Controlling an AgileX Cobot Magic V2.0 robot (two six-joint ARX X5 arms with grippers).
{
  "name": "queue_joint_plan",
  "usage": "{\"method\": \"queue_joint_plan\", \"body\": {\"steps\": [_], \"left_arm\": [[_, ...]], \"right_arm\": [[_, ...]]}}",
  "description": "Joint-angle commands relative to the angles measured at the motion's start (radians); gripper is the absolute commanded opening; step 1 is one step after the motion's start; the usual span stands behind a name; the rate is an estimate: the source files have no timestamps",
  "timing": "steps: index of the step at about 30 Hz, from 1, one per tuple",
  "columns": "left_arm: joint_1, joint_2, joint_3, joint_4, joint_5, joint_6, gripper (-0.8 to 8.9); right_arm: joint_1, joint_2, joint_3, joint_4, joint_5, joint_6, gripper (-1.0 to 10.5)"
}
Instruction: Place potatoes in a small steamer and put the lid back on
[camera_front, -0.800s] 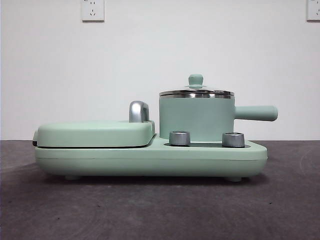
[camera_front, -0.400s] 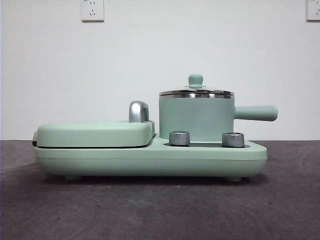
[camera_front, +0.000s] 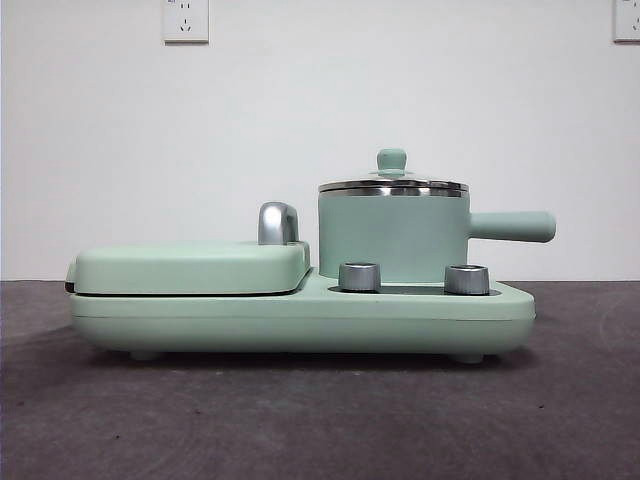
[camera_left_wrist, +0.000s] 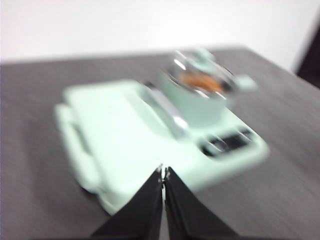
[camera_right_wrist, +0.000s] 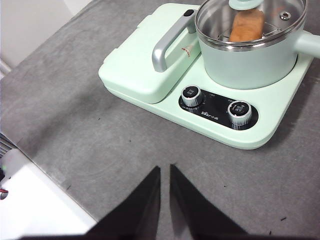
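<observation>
**Potato inside, lid on; both arms clear of the steamer**

The potato (camera_right_wrist: 246, 25) lies inside the small steamer (camera_front: 392, 238), seen through the lid (camera_right_wrist: 250, 22), which sits on the steamer's steel rim; in the right wrist view the potato's long axis runs roughly from the knob side toward the near wall. The steamer stands on the mint-green cooker base (camera_front: 300, 318), beside the flat griddle cover (camera_front: 190, 267). Both grippers hang well apart from the steamer, on the dial side of the base; which is nearer cannot be told. The right gripper (camera_right_wrist: 165, 172) has its jaws nearly together, holding nothing; the left gripper (camera_left_wrist: 163, 172) has its jaws touching, empty, its view blurred. Judged from this, the task looks finished.
</observation>
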Motion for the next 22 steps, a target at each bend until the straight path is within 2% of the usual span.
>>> {"method": "queue_joint_plan", "body": {"steps": [1, 7, 10, 16, 22], "left_arm": [[0.064, -0.047, -0.114, 0.137, -0.001, 0.003, 0.07], [0.158, -0.133, -0.355, 0.319, -0.014, 0.024, 0.07], [0.169, -0.145, -0.446, 0.388, -0.109, -0.005, 0.07], [0.172, -0.181, -0.522, 0.393, -0.251, -0.021, 0.07], [0.172, -0.245, -0.569, 0.392, -0.273, -0.019, 0.07]], "right_arm": [[0.006, 0.003, 0.005, 0.013, 0.001, 0.002, 0.3], [0.006, 0.003, 0.005, 0.013, 0.001, 0.002, 0.3], [0.006, 0.003, 0.005, 0.013, 0.0, 0.002, 0.3], [0.006, 0.003, 0.005, 0.013, 0.0, 0.002, 0.3], [0.006, 0.003, 0.005, 0.013, 0.0, 0.001, 0.3]]}}
